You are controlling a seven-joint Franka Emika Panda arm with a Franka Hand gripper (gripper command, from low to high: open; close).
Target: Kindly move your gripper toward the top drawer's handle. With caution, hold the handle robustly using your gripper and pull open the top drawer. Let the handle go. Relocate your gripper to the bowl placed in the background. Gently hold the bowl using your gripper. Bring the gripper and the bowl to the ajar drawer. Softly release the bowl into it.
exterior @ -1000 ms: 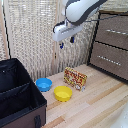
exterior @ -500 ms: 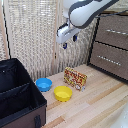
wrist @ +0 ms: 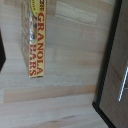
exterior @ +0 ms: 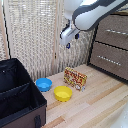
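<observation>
The gripper point(exterior: 68, 39) hangs high in the air at the end of the white arm, well above the wooden floor, with nothing in it; its dark-and-blue fingers point downward and stand wide apart, and the wrist view shows no fingers at all. From the gripper, the top drawer point(exterior: 116, 32) lies off toward the exterior view's right, at about the gripper's own height, well apart from it, with open air between. The handle point(exterior: 118, 32) is what the coming approach turns on: it is a thin silver bar lying level across the drawer front, so I judge the fingers will have to close over it from above and below, across its length. The drawer front looks flush with the dark frame, so it appears shut, a grey-brown wooden panel with a matching lower drawer point(exterior: 110, 61) under it. In the wrist view a short silver bar point(wrist: 123, 83) shows on a grey-brown panel at the picture's edge, beyond a dark frame; which drawer it belongs to cannot be told. Below the gripper and a little toward the drawers stands a granola bar box point(exterior: 75, 79). Farther down, toward the exterior view's left, the bowl point(exterior: 43, 84) sits on the floor, small, round, bright blue and empty, just beside a yellow bowl point(exterior: 63, 93) and near a black bin point(exterior: 20, 100).
</observation>
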